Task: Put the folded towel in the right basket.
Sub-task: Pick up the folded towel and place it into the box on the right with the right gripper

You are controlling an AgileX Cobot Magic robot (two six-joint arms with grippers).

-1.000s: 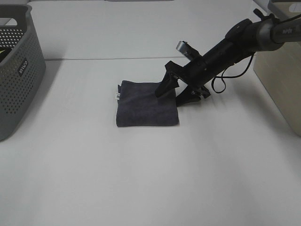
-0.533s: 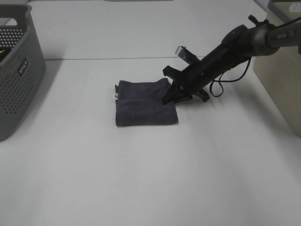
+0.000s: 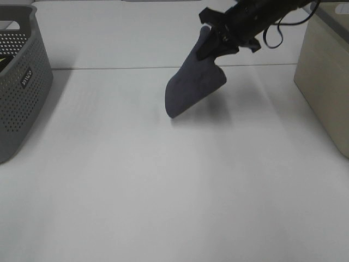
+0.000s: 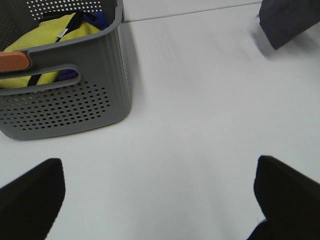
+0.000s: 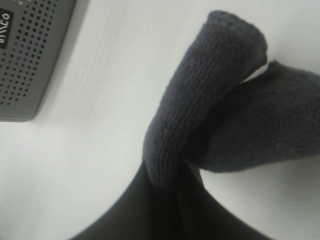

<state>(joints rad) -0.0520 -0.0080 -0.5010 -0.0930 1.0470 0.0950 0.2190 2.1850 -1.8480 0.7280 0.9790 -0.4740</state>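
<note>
Exterior high shows me the right pincer (image 3: 214, 42) near the far edge of the table (image 3: 163, 196), clenched on the top corner of the dark grey towel (image 3: 193, 87). The towel hangs from that grip in a loose, slanted fold, narrow at the top and wider lower down. Its lowest corner points toward the table on the left side, and I cannot tell whether that corner touches the surface. A soft shadow lies on the table just beside it. The beige basket (image 3: 324, 82) stands at the right edge of the table, well apart from the towel, with the arm reaching out above its far corner. The grey basket (image 3: 24, 82) sits at the far left. On my right wrist view the towel bulges out of the closed black tips in two thick rolls. On my left wrist view the left pincer (image 4: 160, 200) is released, its two dark fingers (image 4: 30, 195) spread wide over bare table, with a yellow cloth (image 4: 50, 35) lying inside the grey basket near it
</note>
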